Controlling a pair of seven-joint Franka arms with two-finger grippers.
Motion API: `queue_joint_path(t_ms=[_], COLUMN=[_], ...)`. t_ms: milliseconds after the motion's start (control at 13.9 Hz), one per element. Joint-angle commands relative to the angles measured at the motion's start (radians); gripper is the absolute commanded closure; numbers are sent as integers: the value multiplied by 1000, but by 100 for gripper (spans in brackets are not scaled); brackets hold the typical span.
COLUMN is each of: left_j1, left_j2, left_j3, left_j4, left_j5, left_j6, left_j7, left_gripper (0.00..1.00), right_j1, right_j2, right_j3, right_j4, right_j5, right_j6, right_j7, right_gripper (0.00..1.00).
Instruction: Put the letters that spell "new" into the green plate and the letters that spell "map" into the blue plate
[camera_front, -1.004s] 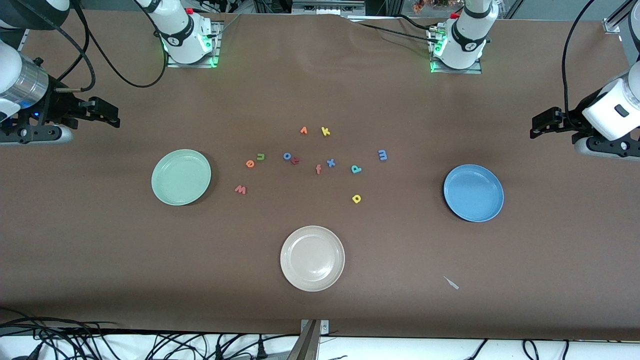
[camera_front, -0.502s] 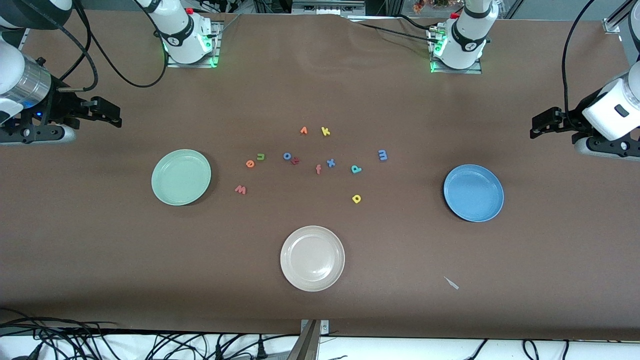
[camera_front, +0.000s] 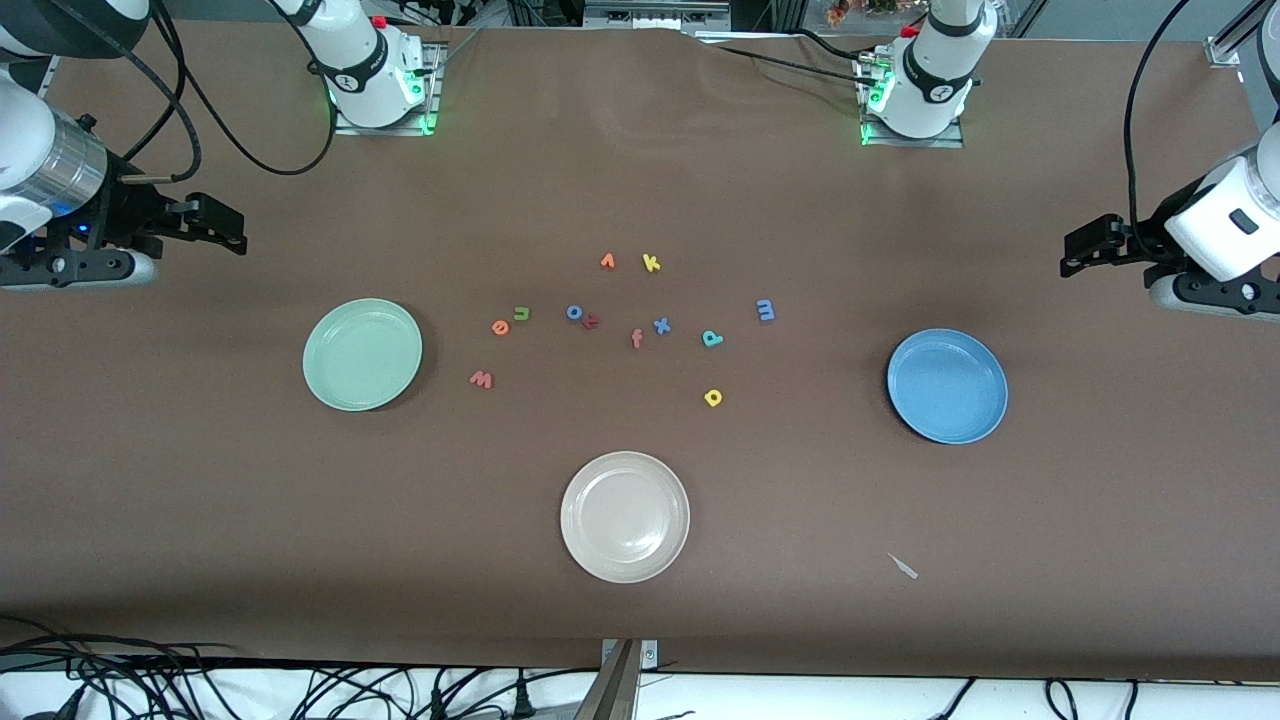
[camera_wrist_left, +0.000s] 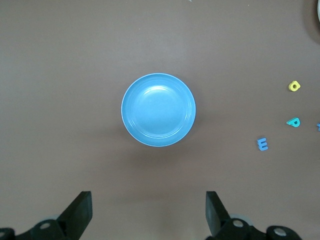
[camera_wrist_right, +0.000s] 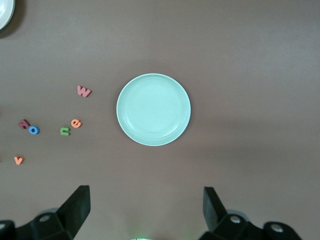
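The green plate lies toward the right arm's end, the blue plate toward the left arm's end. Between them lie the green n, orange e and salmon w, then the blue m, teal p and yellow a. My right gripper hangs open and empty over bare table near the green plate. Near the blue plate, my left gripper hangs open and empty too.
A cream-white plate sits nearest the front camera. Other letters lie in the cluster: yellow k, orange v, blue o, blue x, salmon f. A small pale scrap lies near the front edge.
My right arm has shifted slightly toward the middle of the table. The left arm, the letters and the plates have not moved.
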Motion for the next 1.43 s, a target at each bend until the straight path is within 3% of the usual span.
queue_joint_path(t_ms=[0,359,646,789,861,1076,1363], left_j1=[-7,5,-3,-50,-63,-66,-64], left_j2=[-1,75,113,143,139,92,15], left_j3=[0,3,2,-38,-46,-155,-322], left_j4=[9,24,18,-6,-37,-211,-526], left_j5=[36,17,2,-9,-15,-35,-35], left_j6=[-12,-30,-64,-47,-9,162,543], left_j7=[4,2,14,-30,-105,-293,-573], left_gripper=[0,0,0,0,0,0,0], right_j1=[4,8,13,16,16,60,103], right_j2=[0,-1,2,28,58,144,225], right_j3=[0,9,92,125,130,141,141], right_j4=[-8,-88,-211,-251,-249,-248,-240], right_j5=[4,36,41,41,41,42,41], right_j6=[22,137,293,364,389,487,599], right_j7=[12,55,213,307,349,495,617], right_gripper=[0,0,0,0,0,0,0])
